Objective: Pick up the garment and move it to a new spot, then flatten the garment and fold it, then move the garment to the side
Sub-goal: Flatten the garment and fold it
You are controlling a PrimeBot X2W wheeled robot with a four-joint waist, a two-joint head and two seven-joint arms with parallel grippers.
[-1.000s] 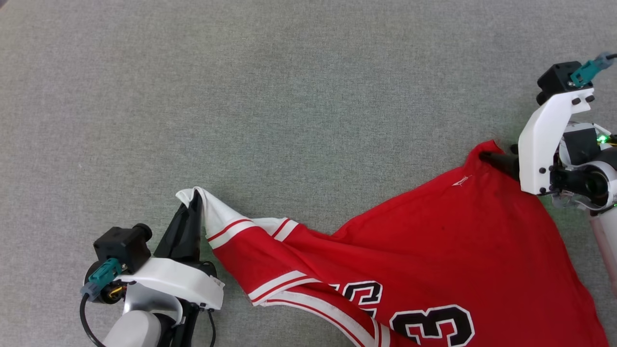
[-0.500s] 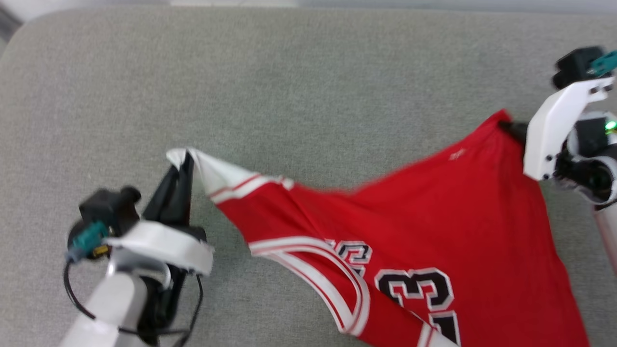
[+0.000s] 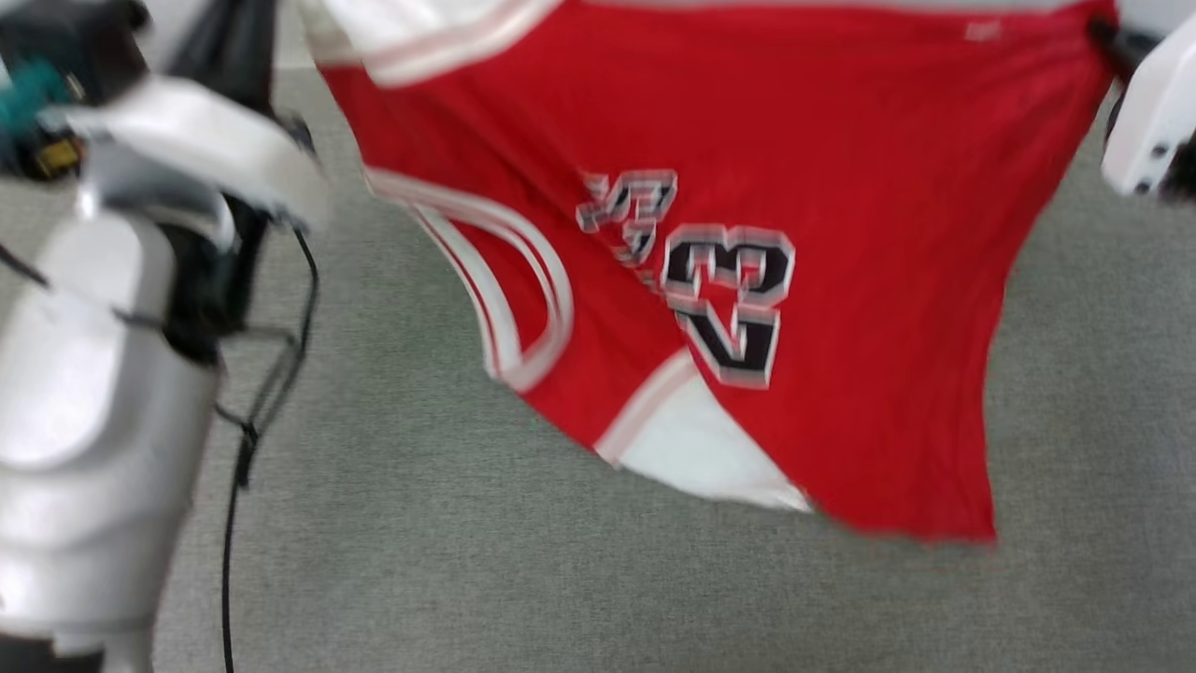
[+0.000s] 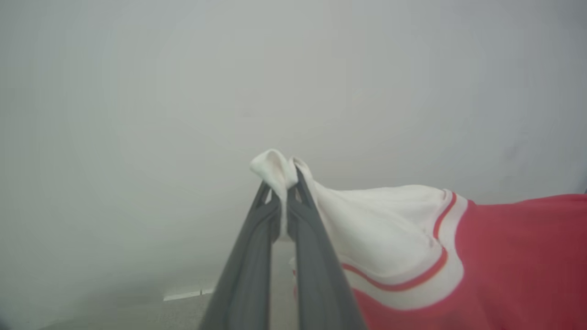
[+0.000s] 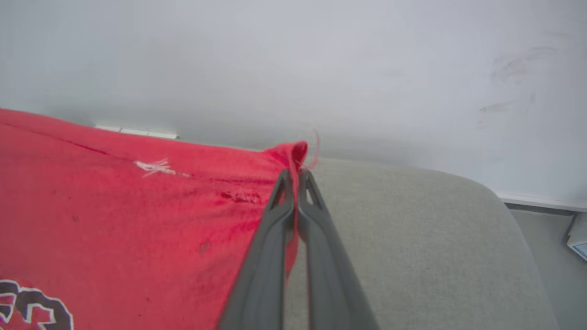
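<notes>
The garment, a red jersey with black white-outlined numbers and a white sleeve, hangs in the air above the grey surface, stretched between both grippers and blurred. In the left wrist view my left gripper is shut on the bunched tip of a white sleeve with red stripe trim. In the right wrist view my right gripper is shut on a red corner of the garment. The left forearm fills the head view's left side. The right wrist housing sits at the upper right.
A grey padded surface lies under the hanging cloth; its rounded corner and a pale wall stand beyond. A black cable dangles from the left arm. A white box sits on the floor past the corner.
Both grippers have risen and lifted the garment off the surface; it now hangs spread between them. The head camera has shifted too.
</notes>
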